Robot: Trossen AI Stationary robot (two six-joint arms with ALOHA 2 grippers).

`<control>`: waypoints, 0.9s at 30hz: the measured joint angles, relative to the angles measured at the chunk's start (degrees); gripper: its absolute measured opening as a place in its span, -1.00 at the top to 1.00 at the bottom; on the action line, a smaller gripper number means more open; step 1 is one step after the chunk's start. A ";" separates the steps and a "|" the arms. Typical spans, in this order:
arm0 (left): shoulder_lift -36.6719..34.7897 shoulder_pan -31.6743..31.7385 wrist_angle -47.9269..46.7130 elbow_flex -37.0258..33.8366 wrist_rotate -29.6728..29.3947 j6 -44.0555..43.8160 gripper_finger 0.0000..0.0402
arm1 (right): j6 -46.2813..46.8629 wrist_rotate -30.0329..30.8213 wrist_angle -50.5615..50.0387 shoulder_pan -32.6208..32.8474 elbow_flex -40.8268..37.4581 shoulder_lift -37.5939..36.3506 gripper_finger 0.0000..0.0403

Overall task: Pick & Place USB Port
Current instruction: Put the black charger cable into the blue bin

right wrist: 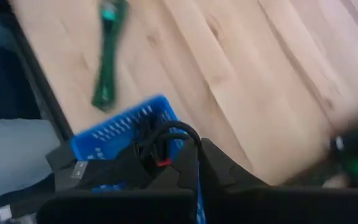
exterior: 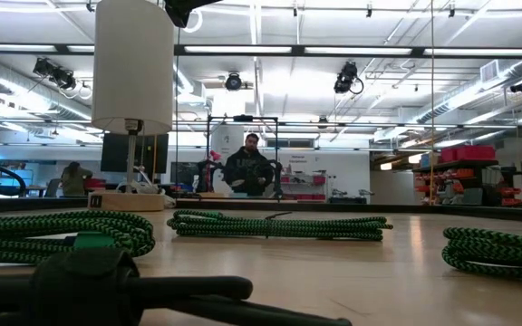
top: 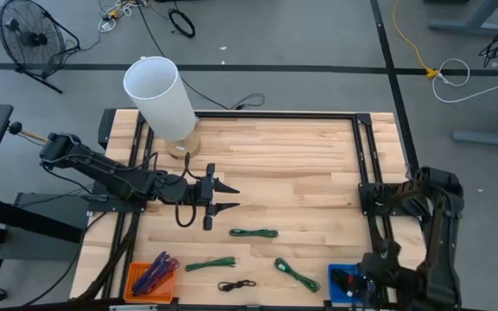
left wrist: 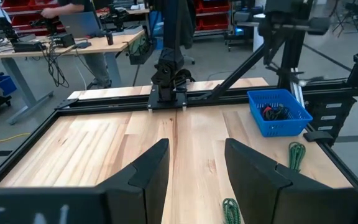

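Note:
Three coiled green cables (top: 253, 232) (top: 210, 263) (top: 296, 274) and a thin black cable (top: 236, 284) lie flat on the wooden table near its front edge. A blue basket (top: 342, 278) at the front right holds a black cable with a red bit (left wrist: 275, 112). My left gripper (top: 223, 197) hovers open above the table's middle left, pointing toward the right edge, with nothing between its fingers (left wrist: 194, 168). My right gripper (right wrist: 199, 149) is shut and points down over the blue basket (right wrist: 123, 134), holding the black cable loop (right wrist: 166, 132).
A white cylindrical lamp (top: 158, 95) stands on a round wooden base at the far left. An orange tray (top: 152, 278) with purple items sits at the front left. Black frame rails (top: 366, 164) border the table. The table's middle and far right are bare wood (top: 301, 164).

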 joint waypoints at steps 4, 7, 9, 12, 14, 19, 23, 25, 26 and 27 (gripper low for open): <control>0.00 0.02 0.01 0.00 0.00 0.29 0.19 | 8.21 -1.58 -1.22 3.02 0.00 1.19 1.00; 0.00 0.02 0.20 0.00 -0.02 0.42 0.19 | 12.01 -1.81 -1.20 3.77 -0.64 1.21 1.00; 0.00 0.02 0.38 0.00 -0.01 0.44 0.19 | 13.79 -3.32 -1.34 3.77 -1.69 1.21 1.00; 0.00 0.17 0.55 0.00 -0.02 0.48 0.19 | 15.80 -8.67 -1.34 3.64 -3.19 1.23 1.00; 0.00 0.34 0.49 0.00 0.01 0.46 0.19 | 17.33 -11.17 -1.29 3.66 -4.34 1.31 1.00; 0.00 0.35 0.49 0.00 0.02 0.49 0.19 | 18.65 -14.12 0.91 3.64 -6.71 1.32 1.00; 0.00 0.35 0.49 0.00 0.03 0.50 0.19 | 18.65 -14.27 5.65 3.64 -8.03 1.32 1.00; 0.00 0.35 0.48 0.00 0.02 0.50 0.19 | 18.60 -14.28 7.38 3.64 -8.58 1.33 1.00; 0.00 0.35 0.48 0.00 0.00 0.51 0.19 | 18.66 -14.27 7.72 3.64 -8.74 1.34 1.00; 0.00 0.35 0.50 0.00 0.01 0.52 0.19 | 18.79 -14.25 8.06 3.64 -8.92 1.34 1.00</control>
